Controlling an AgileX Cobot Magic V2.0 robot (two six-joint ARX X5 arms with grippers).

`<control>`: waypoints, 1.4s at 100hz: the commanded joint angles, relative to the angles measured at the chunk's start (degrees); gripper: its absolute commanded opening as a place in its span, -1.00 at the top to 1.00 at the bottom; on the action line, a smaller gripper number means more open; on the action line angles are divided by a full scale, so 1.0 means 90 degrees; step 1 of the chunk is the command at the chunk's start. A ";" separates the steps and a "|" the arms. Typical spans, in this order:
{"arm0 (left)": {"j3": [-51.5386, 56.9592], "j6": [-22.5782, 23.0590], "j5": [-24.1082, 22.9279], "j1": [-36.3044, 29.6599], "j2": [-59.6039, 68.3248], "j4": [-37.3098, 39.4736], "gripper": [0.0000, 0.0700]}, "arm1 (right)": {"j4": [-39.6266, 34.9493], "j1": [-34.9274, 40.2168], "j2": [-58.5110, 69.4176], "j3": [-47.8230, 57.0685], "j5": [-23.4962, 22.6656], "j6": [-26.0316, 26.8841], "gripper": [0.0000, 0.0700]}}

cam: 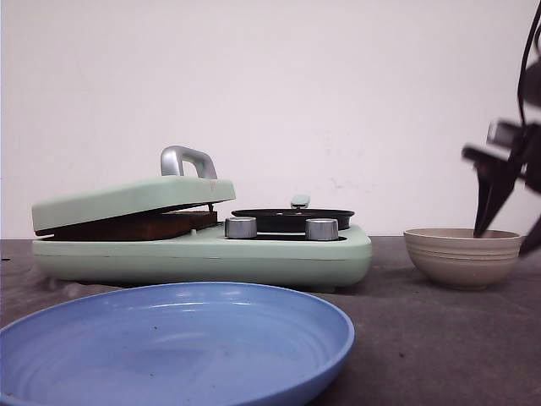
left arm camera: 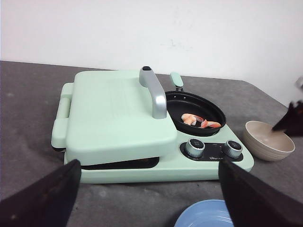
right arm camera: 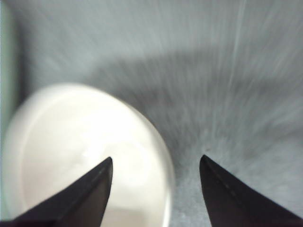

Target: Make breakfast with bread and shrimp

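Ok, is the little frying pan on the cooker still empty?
No, the left wrist view shows pink shrimp lying inside the black frying pan beside the closed green lid.

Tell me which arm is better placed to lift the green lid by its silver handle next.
Left, probably. Its wrist view looks straight at the lid and its handle, open jaws framing them. The right gripper hangs over the beige bowl, well off to the side.

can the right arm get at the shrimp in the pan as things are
Probably yes. The shrimp lie uncovered in the open black pan; the lid covers only the other side. The right tool, open, hangs over the bowl just beside the cooker, nothing between.
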 commanded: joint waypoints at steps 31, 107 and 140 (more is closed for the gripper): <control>0.0000 -0.0083 -0.0019 -0.0022 0.0029 0.0046 -0.46 | 0.0007 0.0046 -0.1428 0.0117 -0.0503 0.0080 -0.03; 0.0000 -0.0180 0.0012 -0.0022 0.0029 -0.0267 1.00 | 0.0097 0.2040 -0.3876 0.0112 -0.1479 -0.0918 1.00; -0.0012 -0.0838 -0.0053 -0.0022 0.0029 0.0721 1.00 | 0.0223 0.3179 -0.4133 -0.0058 -0.1474 -0.1736 1.00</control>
